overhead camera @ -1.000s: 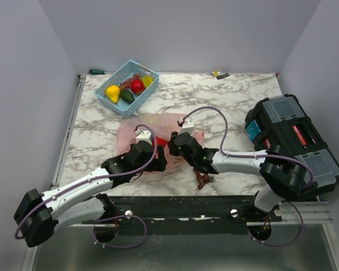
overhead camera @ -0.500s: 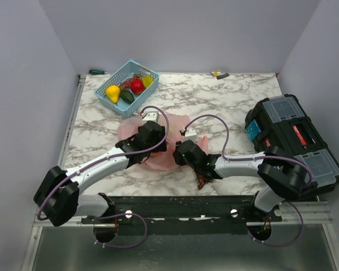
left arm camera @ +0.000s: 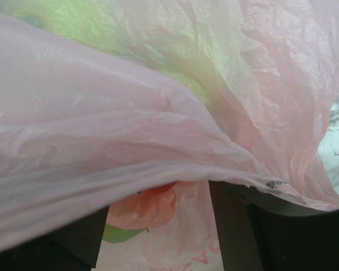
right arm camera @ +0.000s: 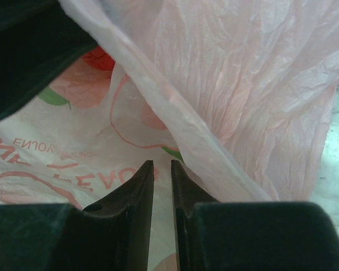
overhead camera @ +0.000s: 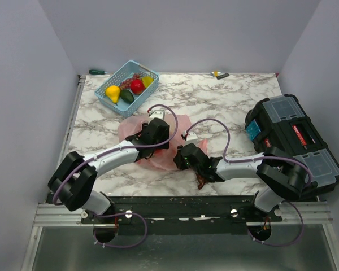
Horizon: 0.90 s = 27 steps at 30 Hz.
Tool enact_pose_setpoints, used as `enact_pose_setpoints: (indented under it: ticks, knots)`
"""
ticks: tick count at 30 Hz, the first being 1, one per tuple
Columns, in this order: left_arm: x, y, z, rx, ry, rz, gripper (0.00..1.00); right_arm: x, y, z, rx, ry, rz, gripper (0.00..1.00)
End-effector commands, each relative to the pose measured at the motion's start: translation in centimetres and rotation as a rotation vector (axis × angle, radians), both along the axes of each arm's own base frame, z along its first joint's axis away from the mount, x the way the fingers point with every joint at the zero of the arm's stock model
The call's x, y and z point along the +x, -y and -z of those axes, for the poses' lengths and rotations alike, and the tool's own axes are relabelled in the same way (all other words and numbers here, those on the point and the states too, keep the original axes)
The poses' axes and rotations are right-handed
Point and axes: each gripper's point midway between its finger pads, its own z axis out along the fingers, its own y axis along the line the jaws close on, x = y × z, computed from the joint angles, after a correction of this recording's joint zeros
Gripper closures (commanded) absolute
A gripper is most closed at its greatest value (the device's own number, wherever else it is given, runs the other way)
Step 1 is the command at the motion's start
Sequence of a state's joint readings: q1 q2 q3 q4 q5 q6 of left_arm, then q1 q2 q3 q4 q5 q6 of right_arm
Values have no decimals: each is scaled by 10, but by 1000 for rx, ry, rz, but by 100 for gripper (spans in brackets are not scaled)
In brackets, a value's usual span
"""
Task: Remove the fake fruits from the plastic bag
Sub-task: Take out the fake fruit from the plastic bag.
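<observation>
Bag work, both arms in. Plastic bag (overhead camera: 130,131) lies crumpled on the marble surface (overhead camera: 231,99), toward the near edge, between my two wrists. Left gripper (left arm camera: 158,223) is pushed under a fold of film. Its fingers (left arm camera: 73,243) stand apart with the tips buried, so I cannot tell whether they grip anything. Right gripper (right arm camera: 162,172) sits at the bag's right edge, fingers almost together with a thin slit between them and no film visibly in it.

Yellow-green fruit (left arm camera: 130,39) shows through the film just beyond the left fold. A red patch (right arm camera: 100,58) may be another fruit, or print. Other fake fruits (overhead camera: 137,86) sit in the blue basket (overhead camera: 114,77), right next to the bag at the far left.

Judgement: the step in hand is opening the mouth to reach a fruit. Right should pinch one layer only and lift it. Left should go under the film, not through it, and close on bare fruit. Risk: catching film along with the fruit and dragging the whole bag.
</observation>
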State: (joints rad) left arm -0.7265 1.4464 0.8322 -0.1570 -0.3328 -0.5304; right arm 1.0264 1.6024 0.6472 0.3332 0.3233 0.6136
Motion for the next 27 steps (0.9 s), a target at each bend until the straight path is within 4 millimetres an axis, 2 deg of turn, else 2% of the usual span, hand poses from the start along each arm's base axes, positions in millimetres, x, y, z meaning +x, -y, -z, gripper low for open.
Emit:
enact_pose_setpoints:
  ticks: [1,6,13,15,19,22,27]
  knots:
    - [20,4,-5,21,51,-10,32,-4,-7,-4,48,-10,-18,79]
    - [28,8,11,50,25,-5,32,-5,-11,0,48,-23,-29,79]
    - [21,15,37,51,-45,32,32,-7,-10,6,38,-36,-30,79]
    - [18,15,40,57,-58,46,37,-6,-9,7,30,-38,-28,79]
    - [11,15,35,59,-71,78,54,-6,-7,6,26,-35,-23,79]
    - [3,13,26,45,-77,103,65,-6,-4,3,34,-29,-14,79]
    - [-17,5,5,-1,-66,129,76,-7,-3,3,30,-29,-12,79]
